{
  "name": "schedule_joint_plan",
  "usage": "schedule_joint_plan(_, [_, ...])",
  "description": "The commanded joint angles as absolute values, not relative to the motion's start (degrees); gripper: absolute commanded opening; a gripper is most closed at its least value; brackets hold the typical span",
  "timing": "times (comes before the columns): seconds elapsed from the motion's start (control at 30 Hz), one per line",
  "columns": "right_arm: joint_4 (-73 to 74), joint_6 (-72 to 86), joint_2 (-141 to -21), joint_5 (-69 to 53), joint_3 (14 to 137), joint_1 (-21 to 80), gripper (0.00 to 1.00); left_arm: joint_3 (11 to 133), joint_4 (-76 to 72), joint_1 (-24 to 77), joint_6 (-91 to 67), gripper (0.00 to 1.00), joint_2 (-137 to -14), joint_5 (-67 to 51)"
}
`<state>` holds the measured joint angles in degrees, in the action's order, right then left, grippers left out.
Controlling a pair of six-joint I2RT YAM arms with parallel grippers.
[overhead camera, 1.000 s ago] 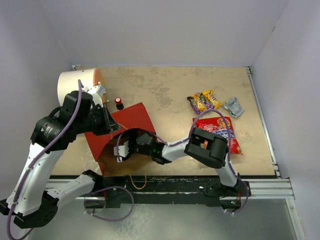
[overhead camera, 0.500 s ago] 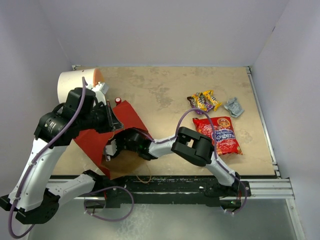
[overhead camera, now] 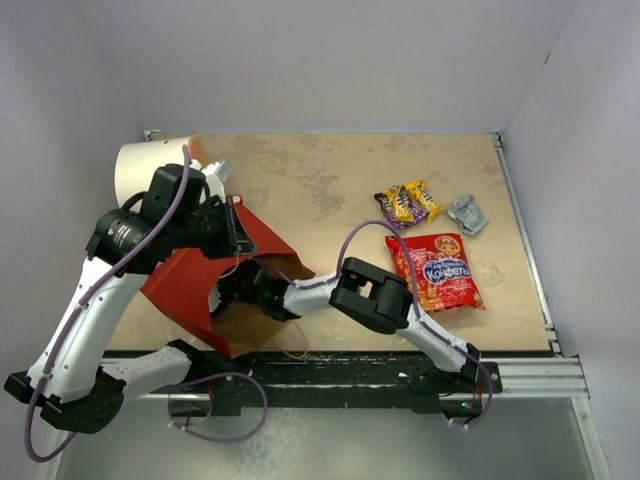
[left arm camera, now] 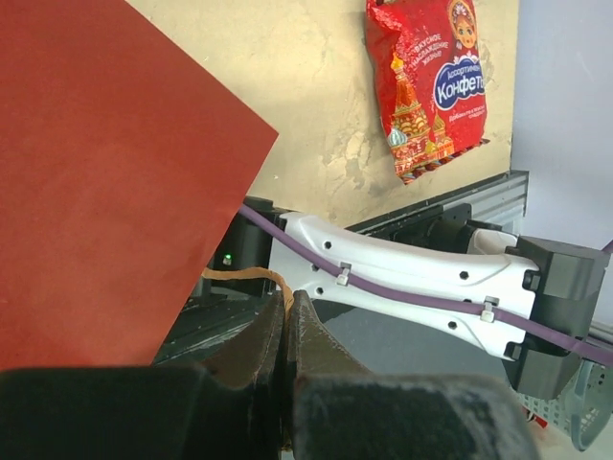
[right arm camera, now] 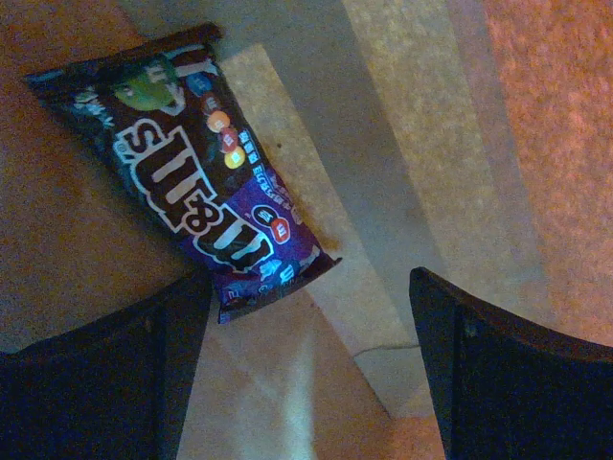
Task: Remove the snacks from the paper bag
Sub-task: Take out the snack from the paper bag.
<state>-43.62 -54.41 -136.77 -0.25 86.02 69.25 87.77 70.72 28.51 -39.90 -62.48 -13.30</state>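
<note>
Red paper bag (overhead camera: 186,288) tilted, purple candy pkt (right arm camera: 203,184) prob. inside; red pkt (overhead camera: 437,272) outside.

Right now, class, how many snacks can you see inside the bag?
1: a purple candy packet lying inside the bag, just ahead of the open right gripper. More may be hidden.

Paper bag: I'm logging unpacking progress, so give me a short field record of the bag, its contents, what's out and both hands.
paper bag: red, held tilted, mouth toward the near edge
left hand: shut, pinching the bag's cord handle
right hand: open, reached inside the bag
inside: one dark purple-brown candy packet lying just ahead of the fingers, not gripped
out on table: large red packet, small candy packets, silvery wrapper
</note>
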Motion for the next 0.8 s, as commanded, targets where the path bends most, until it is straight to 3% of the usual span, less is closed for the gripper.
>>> schedule_joint_plan(0.0, [-47.73, -45.13, -132.77, 12.71, 83.83, 67.3, 0.86, 90.11, 66.45, 28.21, -40.51, 0.0, -62.57, -15.3])
schedule_joint_plan(0.33, [-51.03, -38.23, -117.26, 30.4, 60.7, 59.22, 0.88, 88.37, 53.23, 28.21, -41.39, 0.0, -69.47, -25.17])
schedule_joint_plan(0.47, [-50.6, -36.35, -111.51, 32.24, 51.83, 58.8, 0.89, 90.07, 51.79, 28.26, -40.73, 0.0, -73.31, -26.98])
schedule_joint_plan(0.67, [-53.87, -43.59, -103.07, 11.28, 42.59, 61.56, 0.92, 88.8, 56.03, 28.21, -39.43, 0.0, -71.7, -22.67])
schedule_joint_plan(0.77, [-53.51, -48.62, -104.63, 9.33, 45.75, 63.07, 0.93, 86.6, 56.52, 28.23, -39.9, 0.0, -69.64, -22.85])
